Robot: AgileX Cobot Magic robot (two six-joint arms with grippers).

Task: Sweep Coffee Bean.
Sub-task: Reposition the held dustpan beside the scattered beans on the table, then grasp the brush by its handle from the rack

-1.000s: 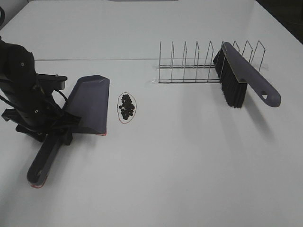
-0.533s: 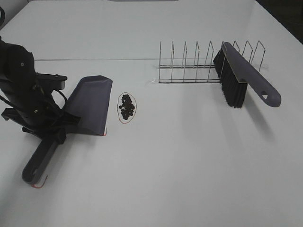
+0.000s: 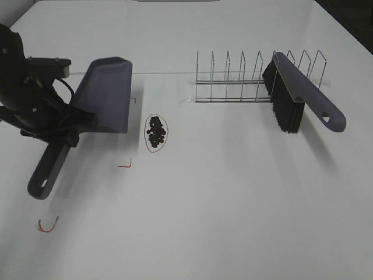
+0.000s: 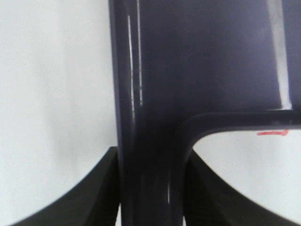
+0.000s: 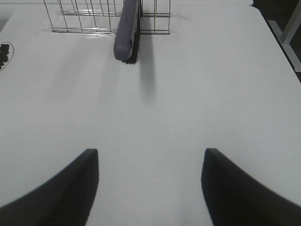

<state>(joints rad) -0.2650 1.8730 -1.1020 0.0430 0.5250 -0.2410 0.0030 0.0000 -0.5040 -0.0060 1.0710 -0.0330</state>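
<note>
**Left hand.** The left hand (image 4: 153, 160) is clenched on the neck of the purple dustpan (image 3: 105, 96), where the handle meets the pan. The left wrist view shows a dark finger pressed against each side of the handle. The pan appears to be held clear of the counter (image 3: 233, 204), tilted, with its shadow falling beneath it. Judgement: gripping at the neck keeps the pan steady and leaves the front lip free to be set down against the beans.

**Right hand.** The right hand (image 5: 149, 183) is released and holds nothing. Its fingers are spread over bare counter, well apart from the brush (image 3: 297, 96).

**Brush.** It leans in the wire rack (image 3: 233, 76), bristles down, with the handle sloping out towards the right arm's side. Judgement: it is stored so the handle can be taken directly. It has not yet been picked up.

**Task item.** The coffee bean (image 3: 155, 132) cluster lies on the counter in a tight pile inside a thin red string loop (image 3: 145, 137). It sits between the dustpan and the rack, near the pan's front lip but not touching it. It is beside the left hand's load and well apart from the right hand.

**Other.** Three short red marks (image 3: 124, 165) lie on the counter near the pan and the handle end. They are possibly placement guides.
</note>
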